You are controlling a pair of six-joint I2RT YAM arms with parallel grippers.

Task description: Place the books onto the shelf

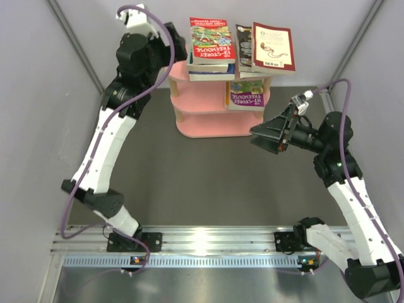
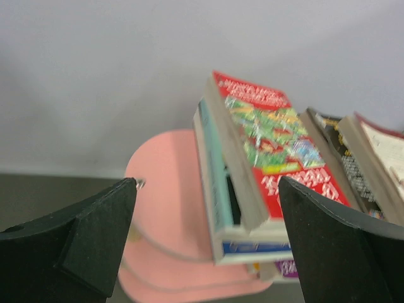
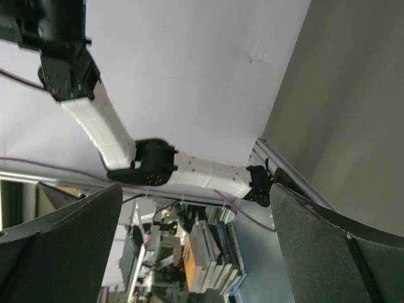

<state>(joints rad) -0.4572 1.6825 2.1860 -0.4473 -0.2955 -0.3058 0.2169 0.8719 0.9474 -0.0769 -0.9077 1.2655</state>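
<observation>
- So, the pink shelf (image 1: pixel 205 123) is parked at the far side of the dark table (image 1: pixel 189 189), close to the back wall (image 1: pixel 82 25).
- Its top board is pretty much covered with books. A red cartoon-cover book (image 1: pixel 213 39) is laid flat on top of a small stack at the left end.
- In the left wrist view, a teal book (image 2: pixel 213 165) and a blue-spined book (image 2: pixel 252 247) can be made out under that red one, with bare pink board left over beside the stack.
- Just to the right of the stack, a dark book (image 1: pixel 243 39) and a maroon-and-cream book (image 1: pixel 273 47) are laid side by side. They're touching, and the maroon one is lapped over the dark one's edge.
- A purple-and-green book (image 1: pixel 247 95) is laid flat lower down, under the top board at the shelf's right end, poking out toward the front. Which lower board it's resting on can't be told for sure.
- The left gripper (image 2: pixel 208 189) is raised at the top left end of the shelf and pointed at the red-topped stack. Its jaws are spread wide and nothing is held between them.
- The right gripper (image 1: pixel 264 136) is hung over the table to the right of the shelf, apart from it. It's also spread wide and nothing is held.
- In the right wrist view, the left arm (image 3: pixel 120 148), the wall, and some books and other gear are caught between the fingers.
</observation>
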